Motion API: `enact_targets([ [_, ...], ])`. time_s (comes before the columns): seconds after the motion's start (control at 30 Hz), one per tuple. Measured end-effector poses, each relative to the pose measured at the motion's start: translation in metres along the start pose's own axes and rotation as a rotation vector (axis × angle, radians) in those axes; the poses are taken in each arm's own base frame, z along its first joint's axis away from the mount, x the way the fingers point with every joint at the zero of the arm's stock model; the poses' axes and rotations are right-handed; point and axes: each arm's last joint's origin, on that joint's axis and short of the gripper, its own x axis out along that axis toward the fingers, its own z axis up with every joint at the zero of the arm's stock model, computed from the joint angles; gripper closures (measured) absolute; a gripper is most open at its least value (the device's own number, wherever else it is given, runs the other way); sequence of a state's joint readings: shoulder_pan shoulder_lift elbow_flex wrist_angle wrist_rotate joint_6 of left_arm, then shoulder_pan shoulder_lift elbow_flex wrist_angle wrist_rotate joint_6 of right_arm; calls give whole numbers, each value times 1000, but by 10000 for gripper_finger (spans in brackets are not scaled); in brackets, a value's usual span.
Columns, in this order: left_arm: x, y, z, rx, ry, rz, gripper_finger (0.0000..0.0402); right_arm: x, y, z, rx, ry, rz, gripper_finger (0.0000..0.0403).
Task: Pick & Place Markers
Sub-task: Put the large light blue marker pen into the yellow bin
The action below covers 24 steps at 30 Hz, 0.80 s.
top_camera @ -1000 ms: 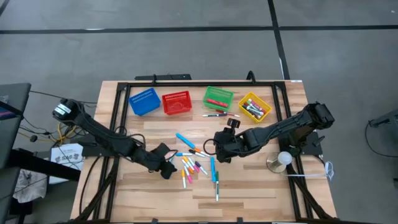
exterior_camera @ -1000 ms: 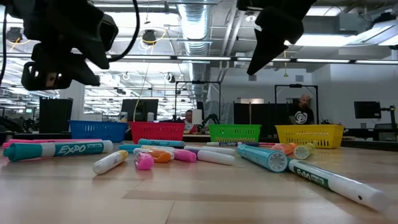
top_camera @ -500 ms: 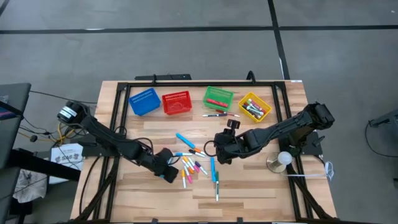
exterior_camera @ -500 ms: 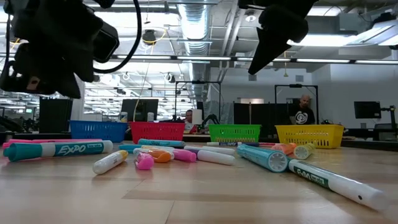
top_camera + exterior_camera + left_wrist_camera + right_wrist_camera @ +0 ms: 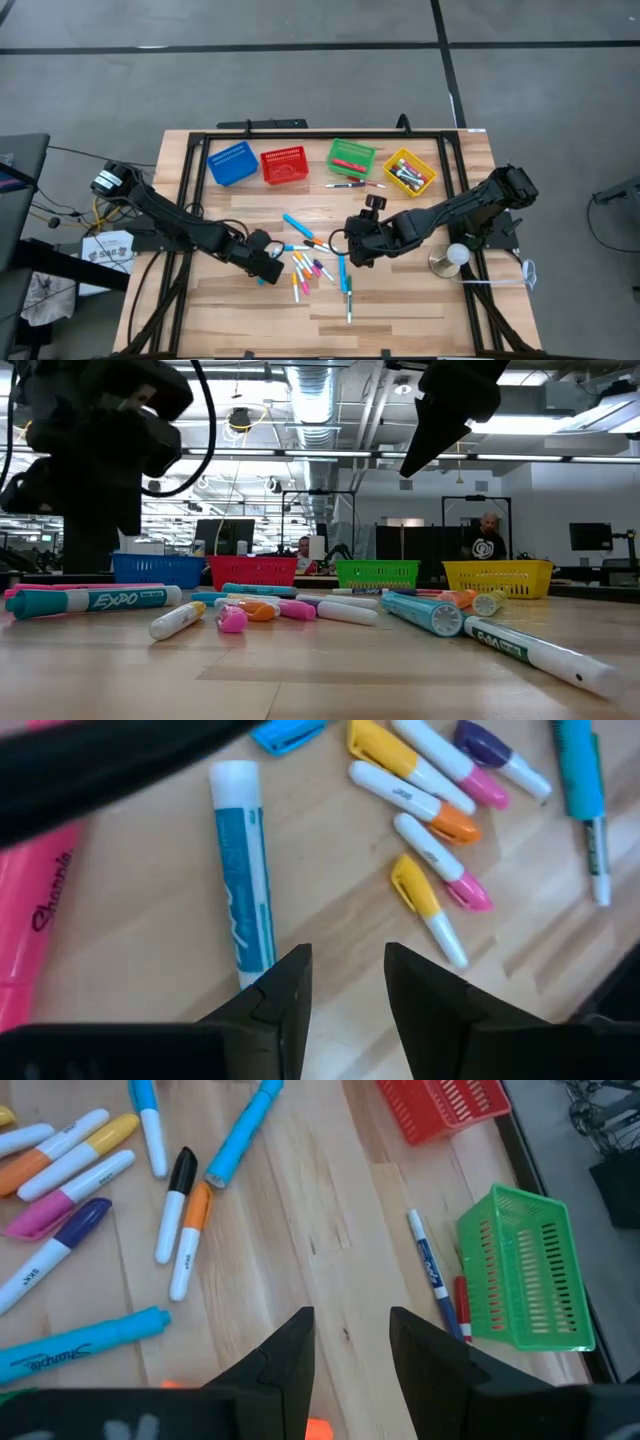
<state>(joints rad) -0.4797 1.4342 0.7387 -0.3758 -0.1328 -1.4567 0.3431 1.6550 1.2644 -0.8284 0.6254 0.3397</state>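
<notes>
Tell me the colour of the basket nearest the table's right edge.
Yellow. The basket shows best in the high view, last in the row and holding markers.

Grey tiled floor (image 5: 300, 70) around wooden table (image 5: 400, 300); open office behind, ceiling ducts (image 5: 315, 385), monitors (image 5: 222, 536), seated person (image 5: 487, 538).

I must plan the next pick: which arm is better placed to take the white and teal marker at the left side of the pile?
Probably the left. The left gripper hangs open directly beside the white and teal marker, while the right gripper hovers at the pile's opposite side.
</notes>
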Motion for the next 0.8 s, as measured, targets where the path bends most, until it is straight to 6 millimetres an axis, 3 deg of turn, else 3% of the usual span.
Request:
enact_targets([
  [0.43, 24, 7, -3, 16, -13, 104, 275, -1, 1, 0, 28, -7, 4, 280],
  [0.8, 29, 8, -3, 20, -47, 125, 275, -1, 2, 2, 41, -24, 11, 280],
])
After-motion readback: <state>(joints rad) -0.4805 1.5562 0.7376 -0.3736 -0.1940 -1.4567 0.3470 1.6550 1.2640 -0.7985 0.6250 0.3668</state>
